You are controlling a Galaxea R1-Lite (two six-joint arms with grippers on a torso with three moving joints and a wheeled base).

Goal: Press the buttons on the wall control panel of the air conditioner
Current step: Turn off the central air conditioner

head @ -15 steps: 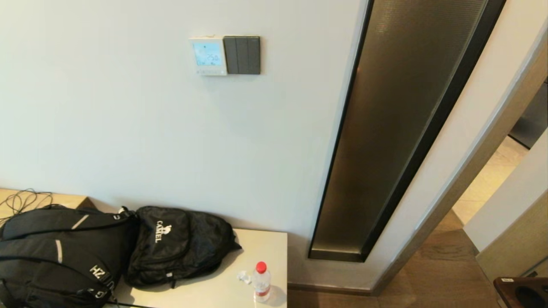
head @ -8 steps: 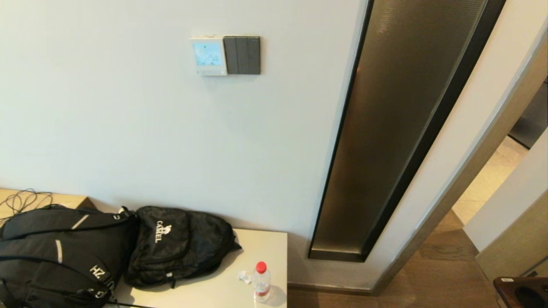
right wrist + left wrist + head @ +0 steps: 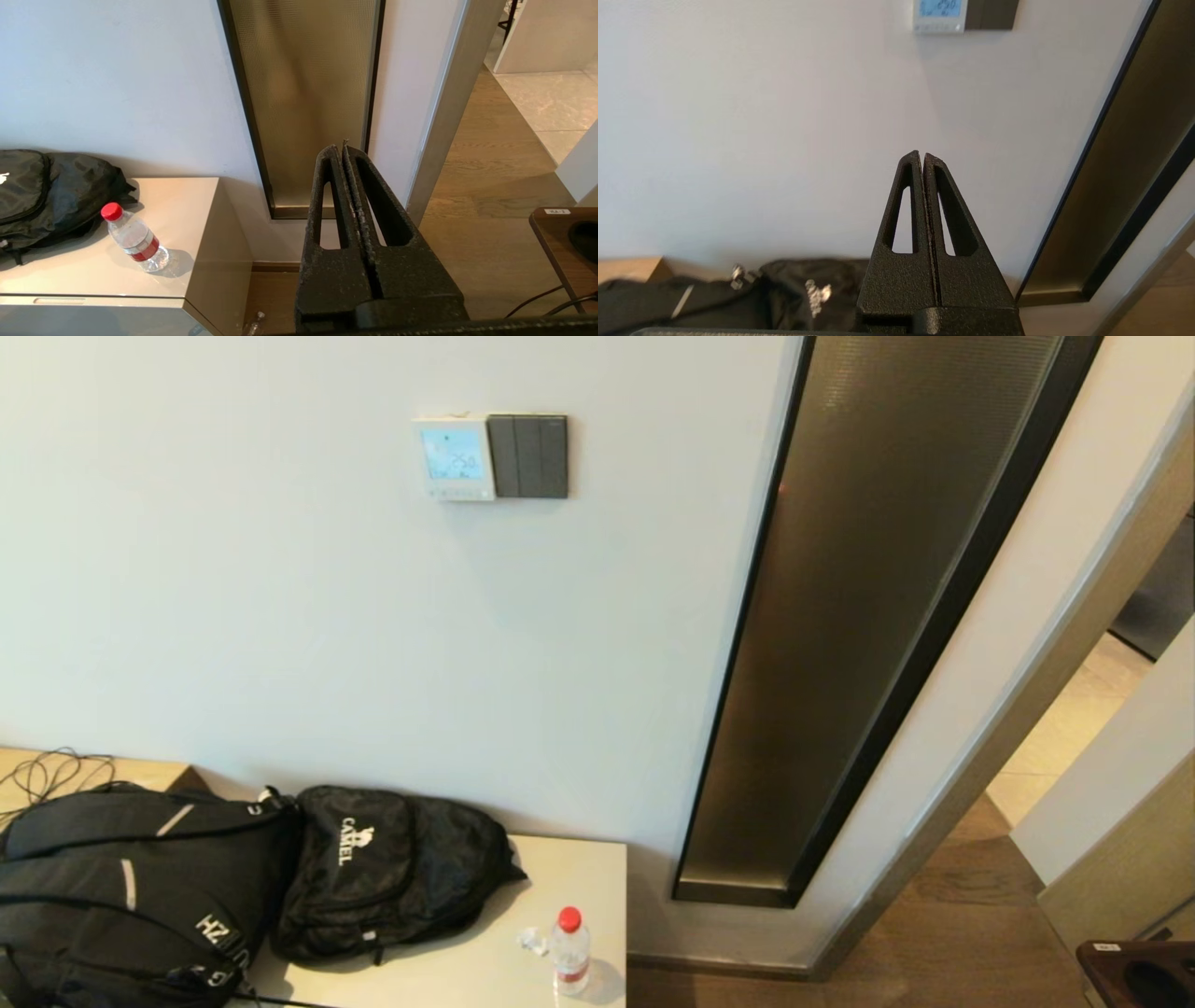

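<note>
backpacks (image 3: 233,887): 2 | water bottle (image 3: 569,952): 1 | control panel (image 3: 455,458): 1 | rocker switch plate (image 3: 528,456): 1

Control panel (image 3: 455,458) on wall, touching switch plate (image 3: 528,455) at right; backpacks (image 3: 252,887), bottle (image 3: 569,952) on cabinet (image 3: 579,868) below.

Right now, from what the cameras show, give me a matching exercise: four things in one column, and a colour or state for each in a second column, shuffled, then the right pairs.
Things:
1. panel screen
2. rocker switch plate
3. bottle cap
4. left gripper

Colours or states:
A. shut, holding nothing
B. red
C. glowing light blue
D. dark grey

Pairs: 1-C, 2-D, 3-B, 4-A
</note>
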